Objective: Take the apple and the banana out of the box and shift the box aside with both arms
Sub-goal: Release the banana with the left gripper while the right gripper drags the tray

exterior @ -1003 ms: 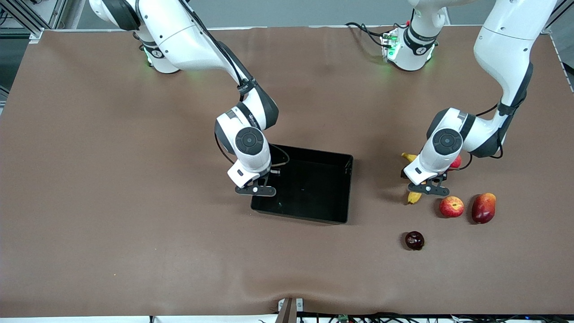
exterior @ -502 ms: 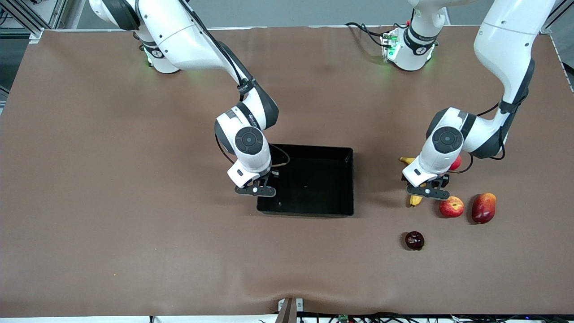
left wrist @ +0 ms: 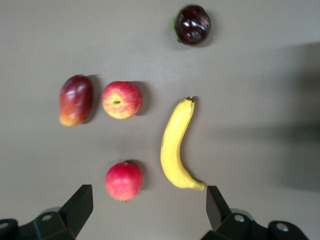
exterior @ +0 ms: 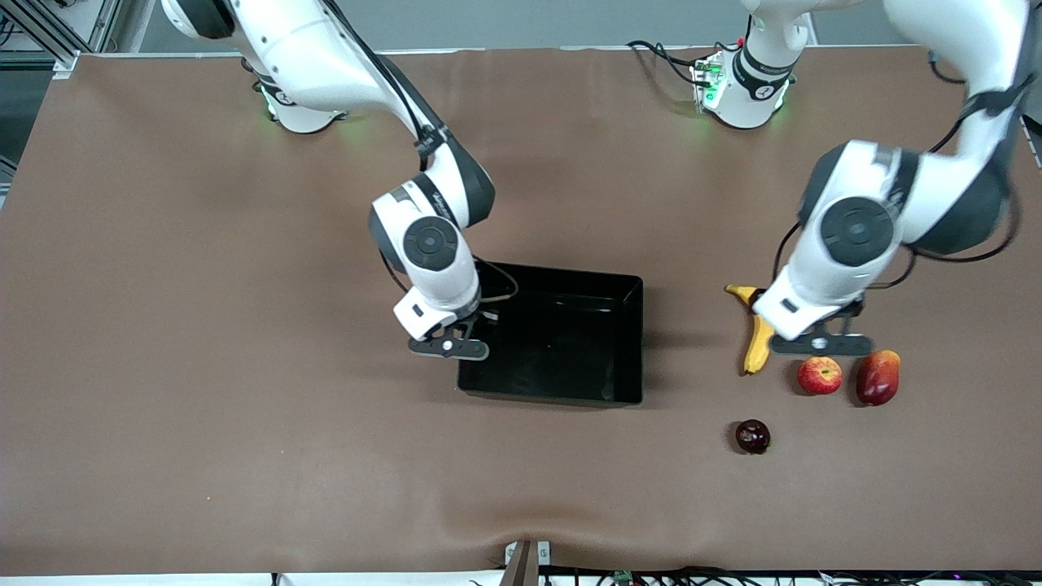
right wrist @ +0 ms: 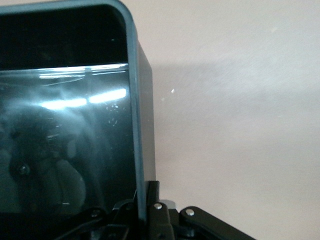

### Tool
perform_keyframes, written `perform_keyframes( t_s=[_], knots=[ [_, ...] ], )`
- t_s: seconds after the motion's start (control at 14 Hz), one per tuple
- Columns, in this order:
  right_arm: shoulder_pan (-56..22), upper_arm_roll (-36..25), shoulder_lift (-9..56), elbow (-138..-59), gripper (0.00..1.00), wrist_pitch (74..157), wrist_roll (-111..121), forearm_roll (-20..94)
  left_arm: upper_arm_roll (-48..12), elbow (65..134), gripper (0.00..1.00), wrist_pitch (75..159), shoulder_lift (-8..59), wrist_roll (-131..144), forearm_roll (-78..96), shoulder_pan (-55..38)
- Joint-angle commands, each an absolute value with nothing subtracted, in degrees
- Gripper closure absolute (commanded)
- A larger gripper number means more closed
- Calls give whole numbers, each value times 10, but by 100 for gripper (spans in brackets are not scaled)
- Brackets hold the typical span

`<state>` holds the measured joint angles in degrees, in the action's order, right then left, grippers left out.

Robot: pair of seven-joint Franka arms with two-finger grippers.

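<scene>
The brown-covered table (exterior: 203, 342) carries a shallow black box (exterior: 562, 382) near its middle. Toward the left arm's end lie a yellow banana (exterior: 759, 346), a red-and-yellow apple (exterior: 819, 376) and, just beside it, a red-orange mango (exterior: 877, 378). A dark purple mangosteen (exterior: 752, 436) sits nearer the front camera, apart from them.

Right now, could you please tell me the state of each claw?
Left claw: open, empty, over the banana and the fruits beside it.
Right claw: shut on the black tray, gripping its wall.
</scene>
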<state>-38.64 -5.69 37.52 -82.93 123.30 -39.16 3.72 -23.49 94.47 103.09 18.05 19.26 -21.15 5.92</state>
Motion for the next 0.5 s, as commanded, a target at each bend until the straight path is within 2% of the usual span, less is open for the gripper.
perform_keyframes(
  t_s=[0.0,0.14,0.43],
  knots=[
    [-357,-48,317,-841,100,1189,-375,42,-236,866,0,969,195,186,-176,64],
    [-329,-47,288,-855,100,1174,-350,43,-232,829,0,941,191,186,-172,67],
    [-231,-47,240,-906,100,1169,-195,44,-234,820,0,934,159,186,-143,100]
  ],
)
